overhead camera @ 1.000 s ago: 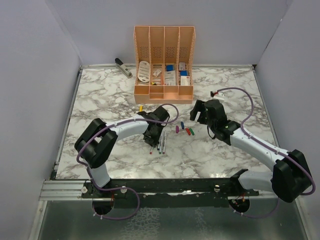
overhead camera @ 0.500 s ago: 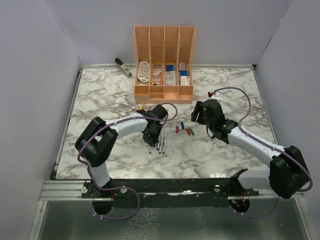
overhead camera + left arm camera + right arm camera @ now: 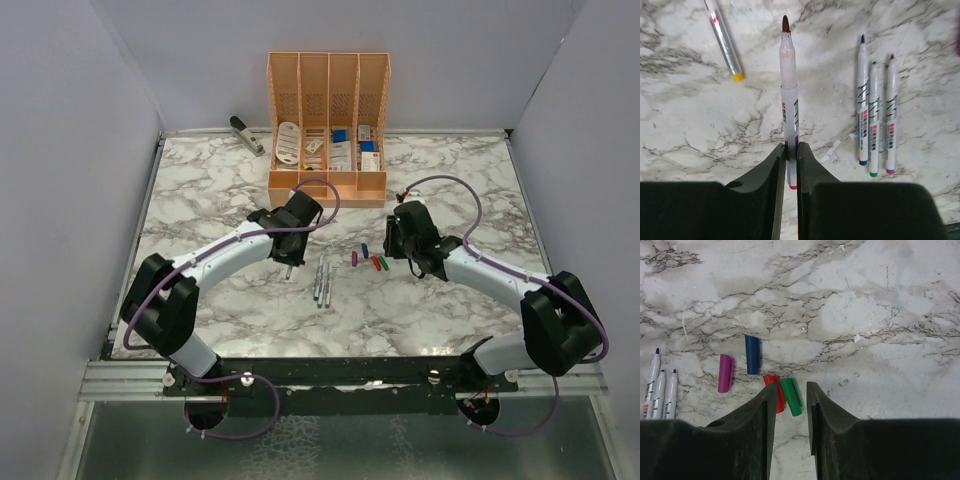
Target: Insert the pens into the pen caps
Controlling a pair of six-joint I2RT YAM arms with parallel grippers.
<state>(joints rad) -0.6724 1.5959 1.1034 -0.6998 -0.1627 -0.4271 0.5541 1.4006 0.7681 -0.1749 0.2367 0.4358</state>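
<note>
Firmly, the left pincer (image 3: 791,146) clamps the red-tipped pen (image 3: 788,75) while the right pincer (image 3: 791,385), jaws parted, hovers short of the green cap (image 3: 791,397)

Left arm (image 3: 225,255) and right arm (image 3: 490,275) are showing white links, black joints. Purple cable (image 3: 322,181) is looping along each. Left hand (image 3: 791,147), right hand (image 3: 791,390) are looking matte black, wedge-shaped.

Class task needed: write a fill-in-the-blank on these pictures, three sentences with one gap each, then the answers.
1. The left gripper is shut on a pen with a ___ tip.
2. ___ loose pens lie side by side on the table.
3. On the table beyond the open right gripper, seen midway between its fingers, lies the ___ cap.
Missing words: red; three; green.
</note>
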